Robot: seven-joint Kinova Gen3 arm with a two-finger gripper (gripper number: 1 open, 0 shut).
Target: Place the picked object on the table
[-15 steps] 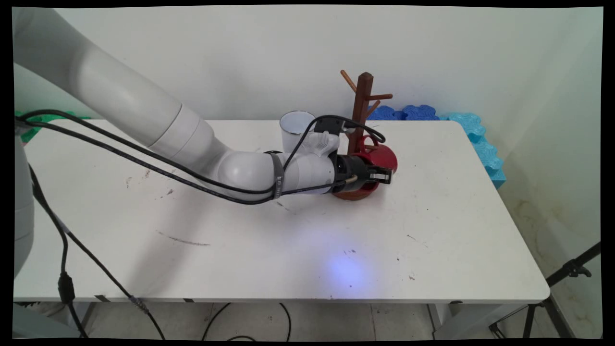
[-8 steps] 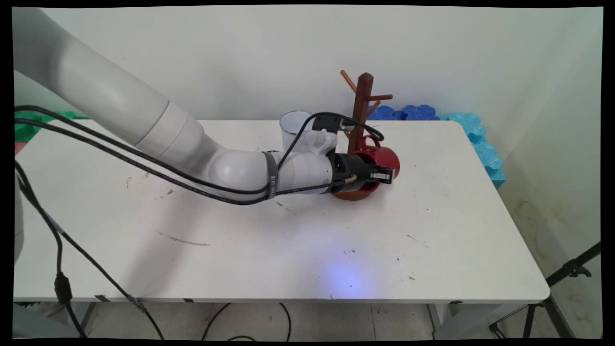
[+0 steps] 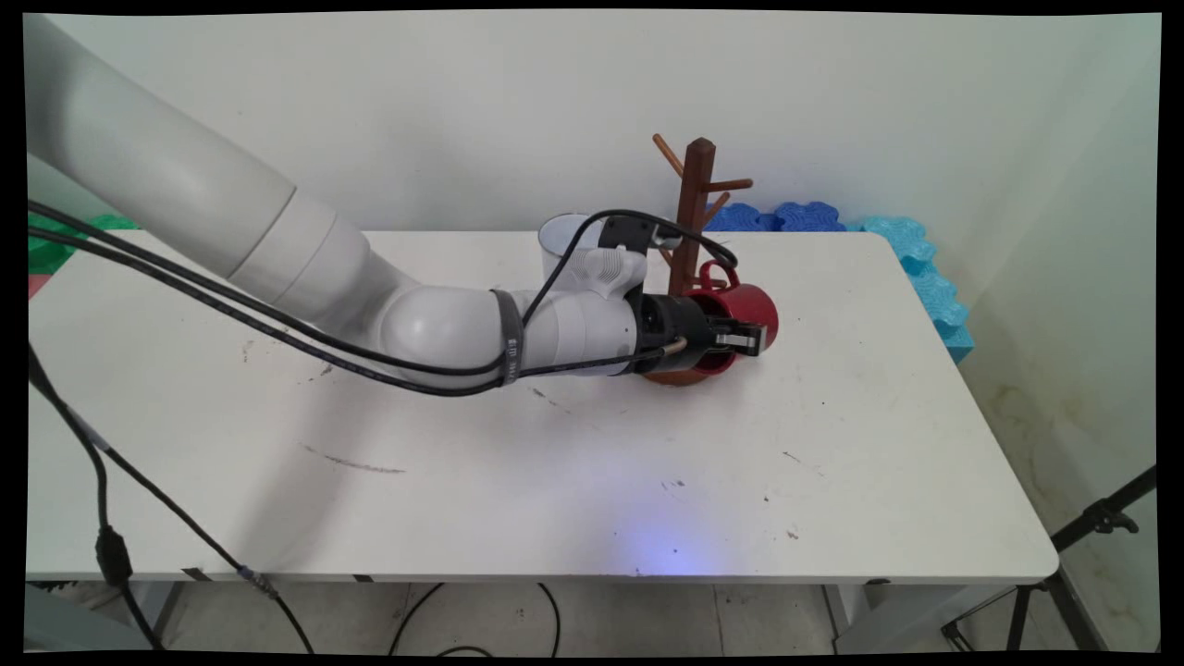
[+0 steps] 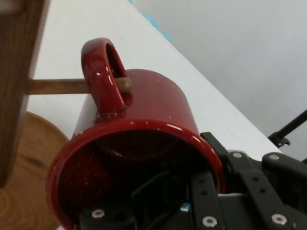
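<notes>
A white cup (image 3: 561, 242) stands behind my wrist, blue foam tiles (image 3: 911, 254) line the desk's (image 3: 555, 481) far edge. My pincer (image 3: 740, 339) pinches the rim of the glossy red mug (image 3: 740, 310), one finger inside. Its loop handle (image 4: 103, 79) sits over a peg (image 4: 72, 86) of the brown wooden mug tree (image 3: 696, 217). The mug has edged slightly right since a second ago.
</notes>
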